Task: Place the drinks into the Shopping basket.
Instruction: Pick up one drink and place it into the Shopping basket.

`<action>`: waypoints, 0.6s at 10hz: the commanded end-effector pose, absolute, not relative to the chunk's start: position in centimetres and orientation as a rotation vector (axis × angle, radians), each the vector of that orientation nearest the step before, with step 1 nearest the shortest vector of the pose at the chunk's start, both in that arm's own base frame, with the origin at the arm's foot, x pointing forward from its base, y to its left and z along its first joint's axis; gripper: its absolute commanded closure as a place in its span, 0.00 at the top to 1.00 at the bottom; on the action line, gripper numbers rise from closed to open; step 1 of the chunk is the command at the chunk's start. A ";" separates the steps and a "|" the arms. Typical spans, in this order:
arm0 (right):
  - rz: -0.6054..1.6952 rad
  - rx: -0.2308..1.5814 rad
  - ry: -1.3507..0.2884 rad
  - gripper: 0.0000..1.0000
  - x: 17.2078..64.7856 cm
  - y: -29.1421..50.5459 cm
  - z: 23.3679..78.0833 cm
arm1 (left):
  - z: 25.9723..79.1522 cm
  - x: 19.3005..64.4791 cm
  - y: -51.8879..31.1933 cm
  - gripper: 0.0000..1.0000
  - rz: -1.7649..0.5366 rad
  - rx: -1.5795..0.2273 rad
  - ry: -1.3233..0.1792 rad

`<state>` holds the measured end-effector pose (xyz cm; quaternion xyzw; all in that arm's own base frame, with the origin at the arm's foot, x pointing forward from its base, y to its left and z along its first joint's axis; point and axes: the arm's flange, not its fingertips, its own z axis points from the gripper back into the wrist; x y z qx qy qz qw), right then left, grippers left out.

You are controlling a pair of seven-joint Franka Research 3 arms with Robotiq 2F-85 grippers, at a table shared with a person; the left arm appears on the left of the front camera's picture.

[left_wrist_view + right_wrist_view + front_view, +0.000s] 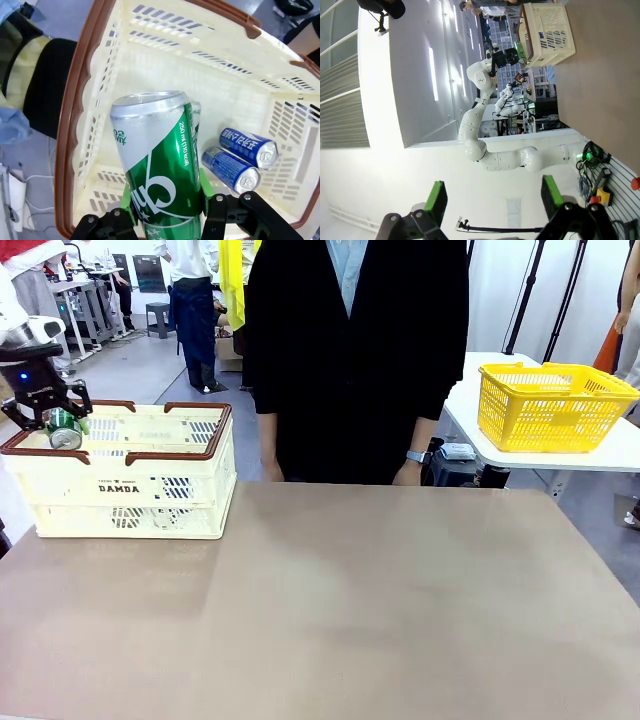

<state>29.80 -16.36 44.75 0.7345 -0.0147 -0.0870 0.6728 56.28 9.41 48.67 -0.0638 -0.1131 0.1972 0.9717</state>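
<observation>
Green and silver, the slim can [160, 175] is sitting squarely between our left gripper's [167, 212] green pads, which are clamping it on both sides while its silver end is pointing down into the cream-white Shopping basket [95, 100]. In the front view we are holding that can [64, 428] in the left gripper [45, 410] just above the basket's [130, 480] brown rim, at its left end on the tan table [330, 600]. On the basket floor, two blue and silver cans [248, 148] [231, 170] are lying on their sides, touching each other, near one perforated wall. Our right gripper [492, 200] is spreading its fingers wide with nothing between them, well away from the basket [545, 30]. A person in a dark jacket [355, 350] is standing at the far side.
</observation>
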 end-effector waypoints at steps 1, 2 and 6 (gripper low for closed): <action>-0.211 1.665 -0.020 1.00 29.8 -16.4 45.4 | 49.1 56.1 9.4 0.00 0.392 -0.120 -0.231; -0.211 1.665 -0.020 1.00 29.8 -16.4 45.4 | 49.1 56.1 9.4 0.00 0.392 -0.120 -0.231; -0.211 1.665 -0.020 1.00 29.8 -16.4 45.4 | 46.2 58.5 8.1 0.00 0.219 -0.099 -0.217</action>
